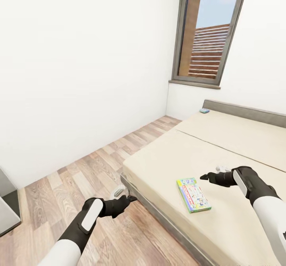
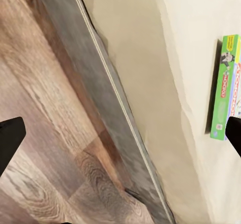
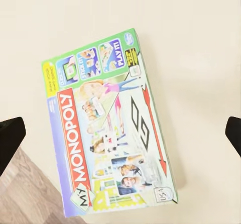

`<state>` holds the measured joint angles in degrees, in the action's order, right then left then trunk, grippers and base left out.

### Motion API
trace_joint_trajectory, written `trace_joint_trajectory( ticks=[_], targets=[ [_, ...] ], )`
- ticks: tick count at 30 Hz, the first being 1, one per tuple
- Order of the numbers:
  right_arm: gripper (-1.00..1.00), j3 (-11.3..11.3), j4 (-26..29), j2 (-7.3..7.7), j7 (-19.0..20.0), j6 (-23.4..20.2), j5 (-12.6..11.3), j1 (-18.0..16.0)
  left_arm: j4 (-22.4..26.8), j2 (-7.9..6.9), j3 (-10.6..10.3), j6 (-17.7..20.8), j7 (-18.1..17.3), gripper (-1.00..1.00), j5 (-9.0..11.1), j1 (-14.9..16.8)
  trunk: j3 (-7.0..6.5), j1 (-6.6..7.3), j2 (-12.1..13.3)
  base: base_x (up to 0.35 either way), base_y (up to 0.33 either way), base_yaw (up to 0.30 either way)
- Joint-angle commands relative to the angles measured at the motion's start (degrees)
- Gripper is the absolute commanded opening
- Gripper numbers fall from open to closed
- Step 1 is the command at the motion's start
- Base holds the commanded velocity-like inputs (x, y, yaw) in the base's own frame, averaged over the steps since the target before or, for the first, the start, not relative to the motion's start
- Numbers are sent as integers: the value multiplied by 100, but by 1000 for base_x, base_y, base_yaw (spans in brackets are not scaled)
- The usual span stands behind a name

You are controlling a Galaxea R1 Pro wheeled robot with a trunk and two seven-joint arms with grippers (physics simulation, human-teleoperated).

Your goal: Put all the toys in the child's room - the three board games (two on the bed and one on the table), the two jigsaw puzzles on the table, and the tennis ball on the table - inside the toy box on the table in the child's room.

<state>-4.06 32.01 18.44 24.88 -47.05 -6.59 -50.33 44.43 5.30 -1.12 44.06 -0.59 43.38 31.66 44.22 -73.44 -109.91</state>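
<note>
A board game with a green, white and red "My Monopoly" cover lies flat on the beige bed, close to the near edge. It also shows as the board game and, edge-on, as the board game. My right gripper hangs open just above the mattress, a little right of the box; through the right gripper the cover sits between the spread fingertips. My left gripper is open over the floor at the bed's corner, and past the left gripper runs the grey bed frame. A small blue board game lies by the headboard.
Wood-plank floor runs between the bed and the white wall on the left. A grey cabinet corner juts in at the left edge. A tall dark-framed window stands behind the grey headboard.
</note>
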Motion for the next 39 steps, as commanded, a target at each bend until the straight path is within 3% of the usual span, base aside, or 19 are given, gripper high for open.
trace_joint_trajectory(
  ticks=[1,19,27,39],
  targets=[
    [100,-13,7,6,-15,-37,-49,-4,4,0,29,18,-14,100,-4,0,24,-22,-44,0,0,0],
    [100,2,5,91,-26,-93,-56,11,-35,-6,126,-229,-29,100,-41,-344,42,-44,-84,6,0,0],
    [100,56,-35,90,-27,-585,-23,14,-12,9,145,-392,-15,100,-22,-424,42,-44,-84,87,0,0],
    [100,72,-53,74,-35,-949,-10,14,92,-18,144,-381,-56,100,-25,-373,46,-44,-84,13,0,0]
  ],
)
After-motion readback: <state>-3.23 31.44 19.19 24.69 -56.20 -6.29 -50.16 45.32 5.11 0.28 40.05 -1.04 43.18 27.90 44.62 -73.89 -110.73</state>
